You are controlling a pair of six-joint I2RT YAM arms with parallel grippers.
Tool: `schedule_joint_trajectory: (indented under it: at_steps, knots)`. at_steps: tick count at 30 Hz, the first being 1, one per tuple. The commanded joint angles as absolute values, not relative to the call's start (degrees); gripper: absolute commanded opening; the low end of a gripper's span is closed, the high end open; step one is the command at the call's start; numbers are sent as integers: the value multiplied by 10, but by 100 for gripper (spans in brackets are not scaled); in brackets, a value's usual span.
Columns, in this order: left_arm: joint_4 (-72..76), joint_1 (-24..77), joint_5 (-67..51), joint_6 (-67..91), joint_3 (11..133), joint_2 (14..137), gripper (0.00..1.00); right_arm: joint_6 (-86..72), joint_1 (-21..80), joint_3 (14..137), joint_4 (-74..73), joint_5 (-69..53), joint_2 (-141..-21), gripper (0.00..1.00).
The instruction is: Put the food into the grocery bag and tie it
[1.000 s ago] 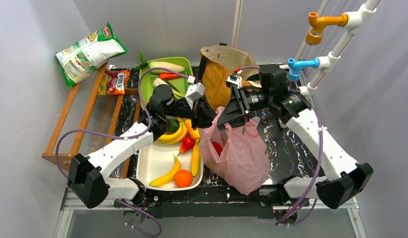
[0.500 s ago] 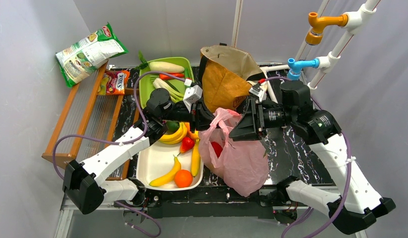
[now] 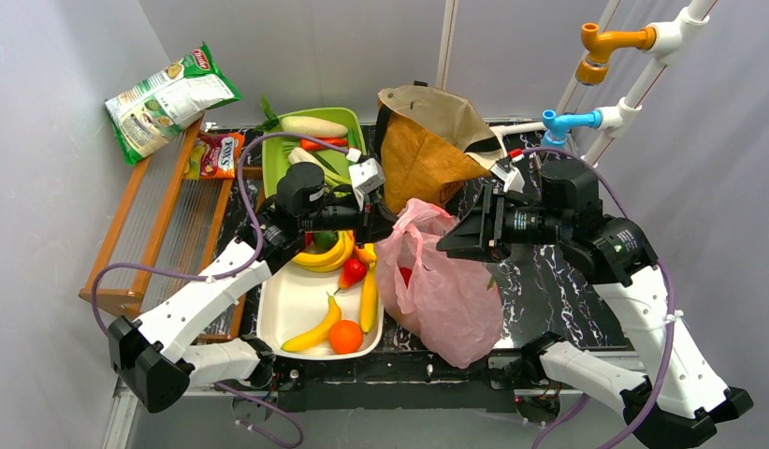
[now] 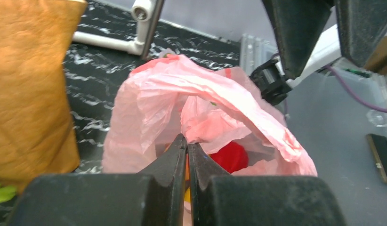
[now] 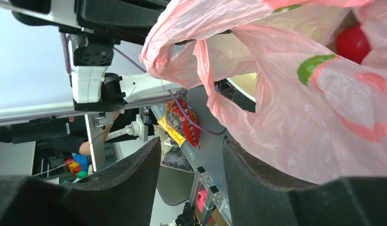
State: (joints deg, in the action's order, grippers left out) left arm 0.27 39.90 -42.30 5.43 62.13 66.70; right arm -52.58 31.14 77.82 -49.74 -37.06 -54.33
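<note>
The pink grocery bag stands on the dark table beside the white tray. My left gripper is shut on the bag's near rim; in the left wrist view pink film comes out of the pinched tips. A red fruit lies inside the bag, and it also shows in the right wrist view. My right gripper is open and empty, just right of the bag's mouth, with the bag beside one finger. Bananas, a red piece and an orange lie in the tray.
A brown paper bag stands behind the pink bag. A green tray with radish and leeks is at the back. A wooden rack and a crisp packet are on the left. White pipes rise at the back right.
My right gripper has drawn back to the right and its arm has swung outward. My left gripper stays on the bag.
</note>
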Motion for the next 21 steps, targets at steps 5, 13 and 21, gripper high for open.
schedule_joint_trajectory:
  at_steps: [5, 13, 21]
  knots:
    - [-93, 401, -347, -24, 678, 640, 0, -537, 309, 776, -483, -318, -530, 54]
    - [-60, 405, -376, -5, 683, 650, 0, -550, 312, 715, -428, -259, -512, 40]
    - [-58, 405, -382, 17, 692, 655, 0, -555, 343, 666, -300, -279, -566, 38]
